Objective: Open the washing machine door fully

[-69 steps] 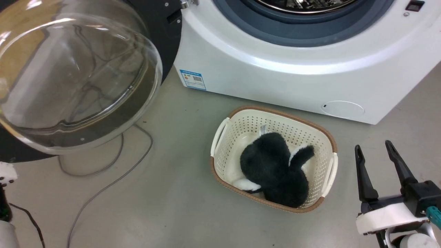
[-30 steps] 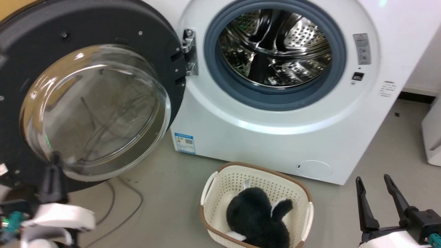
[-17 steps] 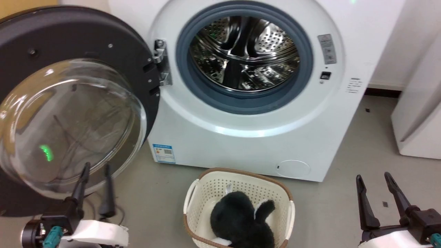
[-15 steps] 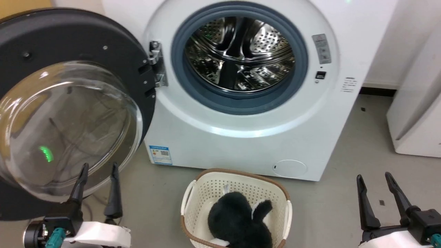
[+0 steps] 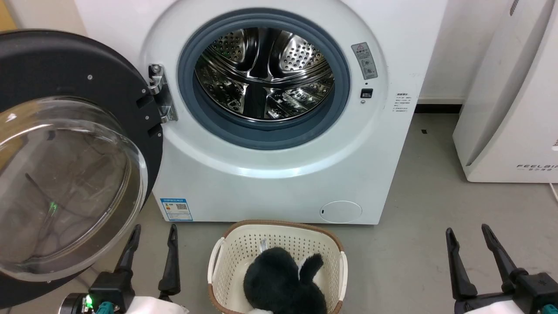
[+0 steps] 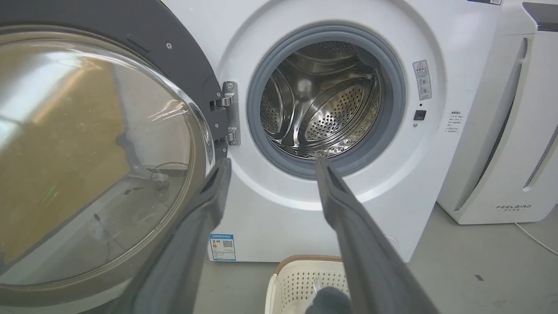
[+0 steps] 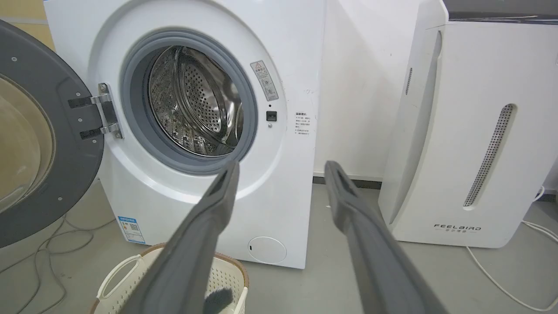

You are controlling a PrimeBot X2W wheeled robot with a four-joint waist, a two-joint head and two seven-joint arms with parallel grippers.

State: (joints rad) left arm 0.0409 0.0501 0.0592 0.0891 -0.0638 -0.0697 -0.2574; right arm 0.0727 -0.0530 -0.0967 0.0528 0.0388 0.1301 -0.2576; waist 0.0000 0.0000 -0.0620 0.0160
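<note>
The white washing machine (image 5: pixel 270 183) stands ahead with its steel drum (image 5: pixel 261 74) exposed. The washing machine door (image 5: pixel 65 61), a black disc with a bulging glass bowl, is swung out to the left on its metal hinge (image 5: pixel 162 98). My left gripper (image 5: pixel 154 229) stands open low in front of the door's lower right edge, touching nothing. In the left wrist view its fingers (image 6: pixel 272 161) frame the hinge side of the machine beside the door (image 6: pixel 183 56). My right gripper (image 5: pixel 467 230) is open and empty at the lower right, and in the right wrist view it (image 7: pixel 282 165) points at the machine's right side.
A cream basket (image 5: pixel 226 253) holding a black-and-white plush toy (image 5: pixel 279 283) sits on the floor right before the machine, between my grippers. A white appliance (image 5: pixel 510 109) stands to the right. Cables (image 7: pixel 52 244) lie on the floor under the door.
The head camera has lifted and turned, shifting the whole picture. My left gripper has gone from shut to open and now stands apart from the door. The right gripper stays open.
</note>
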